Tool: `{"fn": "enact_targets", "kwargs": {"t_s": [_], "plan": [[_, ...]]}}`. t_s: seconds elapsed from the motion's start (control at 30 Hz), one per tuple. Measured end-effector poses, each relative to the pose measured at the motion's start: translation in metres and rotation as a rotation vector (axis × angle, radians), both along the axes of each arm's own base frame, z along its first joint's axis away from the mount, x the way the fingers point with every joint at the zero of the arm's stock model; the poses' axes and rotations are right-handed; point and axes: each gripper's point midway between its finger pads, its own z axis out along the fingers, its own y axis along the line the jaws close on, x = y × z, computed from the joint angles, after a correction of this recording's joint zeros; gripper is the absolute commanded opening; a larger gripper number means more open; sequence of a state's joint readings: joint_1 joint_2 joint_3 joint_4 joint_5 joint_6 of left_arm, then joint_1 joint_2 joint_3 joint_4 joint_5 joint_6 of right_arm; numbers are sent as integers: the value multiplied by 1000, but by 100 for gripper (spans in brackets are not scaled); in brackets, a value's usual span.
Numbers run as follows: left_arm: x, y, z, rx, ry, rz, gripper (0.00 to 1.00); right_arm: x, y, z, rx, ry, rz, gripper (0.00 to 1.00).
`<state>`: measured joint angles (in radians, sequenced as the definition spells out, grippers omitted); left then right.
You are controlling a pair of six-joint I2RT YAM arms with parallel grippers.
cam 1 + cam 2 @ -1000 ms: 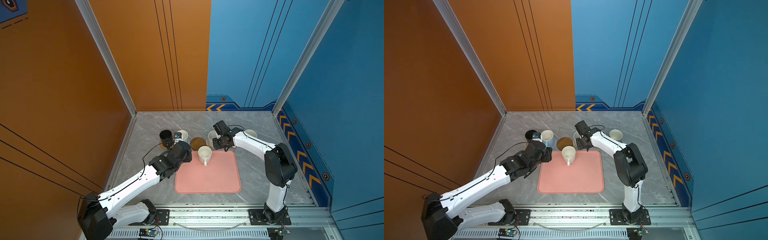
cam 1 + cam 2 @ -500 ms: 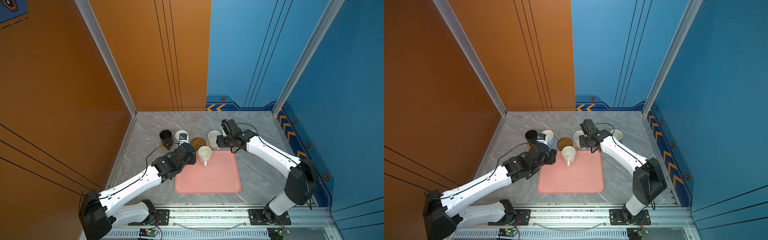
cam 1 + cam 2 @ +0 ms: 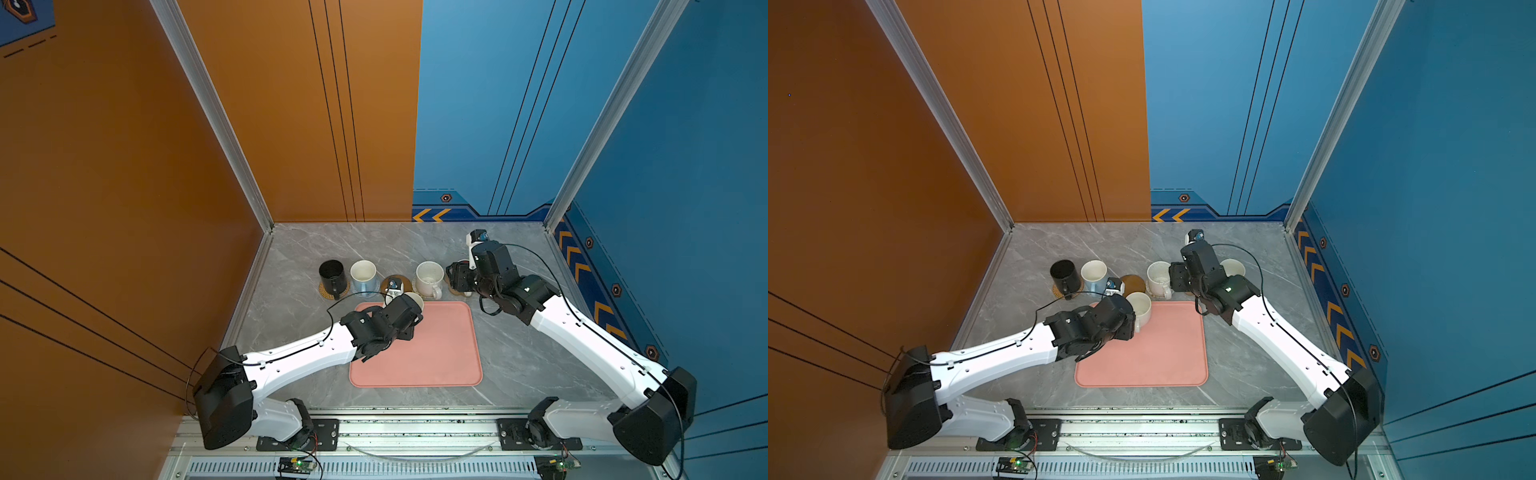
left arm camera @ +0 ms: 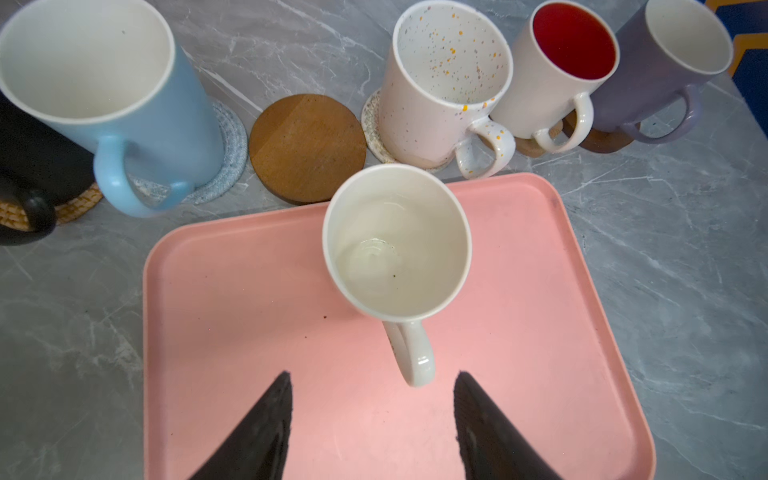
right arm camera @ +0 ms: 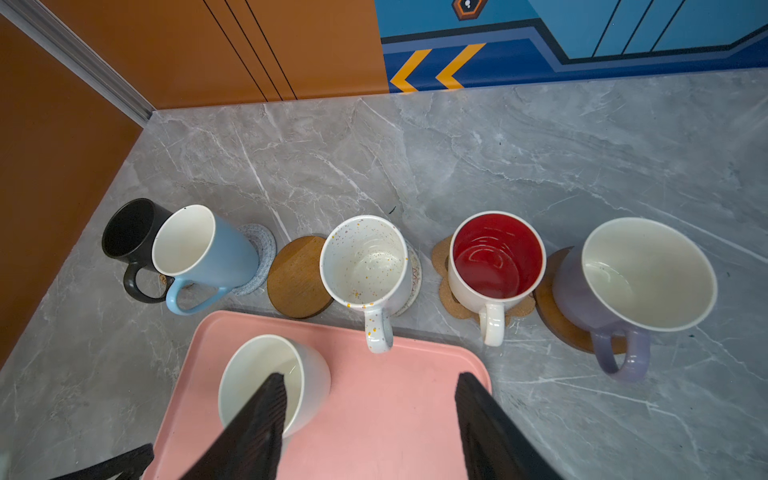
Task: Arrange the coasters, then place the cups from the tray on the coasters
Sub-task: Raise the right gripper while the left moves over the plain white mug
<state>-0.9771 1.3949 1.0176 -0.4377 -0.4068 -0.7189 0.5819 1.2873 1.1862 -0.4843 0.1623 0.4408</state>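
A plain white cup (image 4: 397, 241) stands upright at the far edge of the pink tray (image 4: 519, 332), its handle pointing at my left gripper (image 4: 372, 378). That gripper is open, with the handle tip just short of its fingertips. My right gripper (image 5: 370, 380) hangs open and empty above the tray's far right corner. In the row behind stand a black cup (image 5: 129, 226) on orange rattan, a light blue cup (image 5: 199, 249) on a grey woven coaster, a bare brown coaster (image 4: 307, 147), a speckled cup (image 5: 363, 259), a red-inside cup (image 5: 496, 253) on the paw-print coaster and a lavender cup (image 5: 640, 274).
The cup row runs across the grey marble table (image 3: 374, 245) just beyond the tray. The orange wall (image 3: 208, 249) stands close on the left and the blue wall (image 3: 602, 249) on the right. Both arms reach in from the front rail (image 3: 415, 424).
My right gripper's jaws have spread wider and it has shifted slightly right while its arm swung out. My left gripper has moved right over the tray, toward the plain white cup's handle.
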Motion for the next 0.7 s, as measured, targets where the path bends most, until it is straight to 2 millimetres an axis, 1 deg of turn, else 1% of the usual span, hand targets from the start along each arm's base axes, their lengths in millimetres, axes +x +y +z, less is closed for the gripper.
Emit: {"fn": "enact_targets", "kwargs": {"t_s": [0.13,0.27,0.4,0.53,0.7], "plan": [[5,-15,0,-8,11,0,63,1,-13,-13,-6,23,-36,64],[7,-23,-11,-1,37,6,63,0,-22,-23,-16,40,-56,64],[6,-24,-23,17,65,12,63,-1,-30,-21,-4,31,-72,64],[7,-26,-28,24,79,16,63,3,-33,-18,8,18,-83,64],[11,-33,-33,36,90,18,63,3,-34,-22,15,25,-82,64]]}}
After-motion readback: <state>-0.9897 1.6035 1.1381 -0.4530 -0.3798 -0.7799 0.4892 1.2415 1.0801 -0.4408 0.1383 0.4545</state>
